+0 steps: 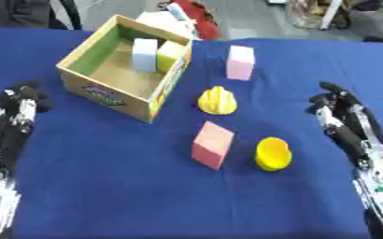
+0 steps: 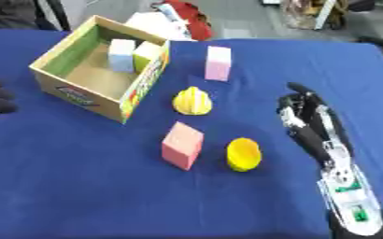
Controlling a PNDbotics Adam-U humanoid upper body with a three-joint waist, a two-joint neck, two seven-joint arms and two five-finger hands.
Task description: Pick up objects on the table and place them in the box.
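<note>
Two hands idle, our right hand (image 2: 309, 122) and left hand (image 1: 17, 112) both relaxed, holding nothing | four pieces on blue bench (image 1: 105, 186): yellow cup (image 1: 273, 153), pink cube (image 1: 212, 144) nearest right | box (image 1: 105, 95) holds two blocks | between picks; next we reach for cup.

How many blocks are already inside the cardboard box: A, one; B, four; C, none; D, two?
D: the open cardboard box holds a pale blue block and a yellow block side by side against its far wall.
</note>
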